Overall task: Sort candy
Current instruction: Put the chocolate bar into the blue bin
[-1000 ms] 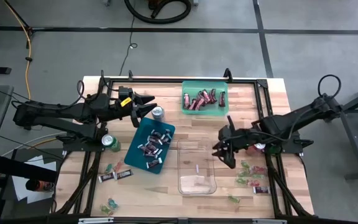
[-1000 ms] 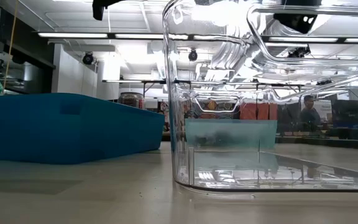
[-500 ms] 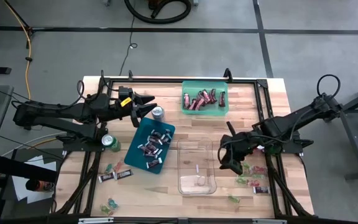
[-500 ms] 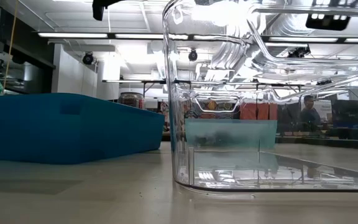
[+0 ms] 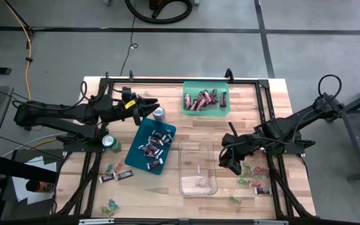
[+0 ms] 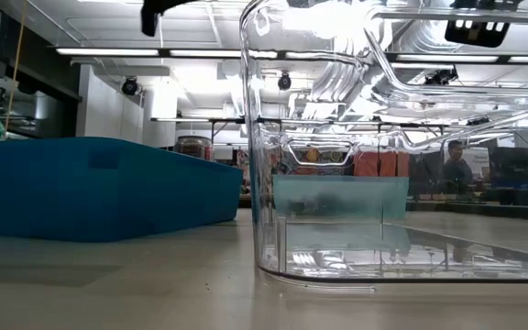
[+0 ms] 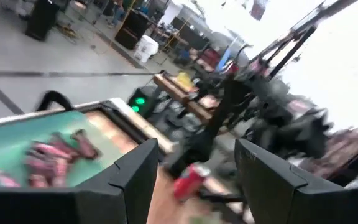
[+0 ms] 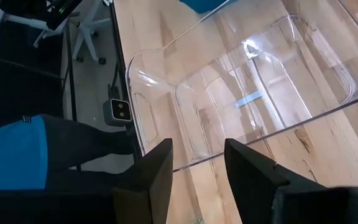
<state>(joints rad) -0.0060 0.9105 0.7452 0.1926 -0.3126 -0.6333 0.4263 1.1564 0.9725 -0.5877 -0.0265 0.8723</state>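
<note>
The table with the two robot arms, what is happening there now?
Candy is being sorted into trays. The right gripper hangs open and empty beside the clear tray, near loose green candies. The left gripper is moving, half open, near the blue tray of dark bars. The green tray holds red bars. More candy lies unsorted on the table.

The tabletop (image 5: pixel 167 87) is pale wood. One tray (image 5: pixel 139 150) is blue, another tray (image 5: pixel 224 87) green, and the bin (image 5: pixel 199 184) is clear. Some of the candy (image 5: pixel 199 100) is dark red.
</note>
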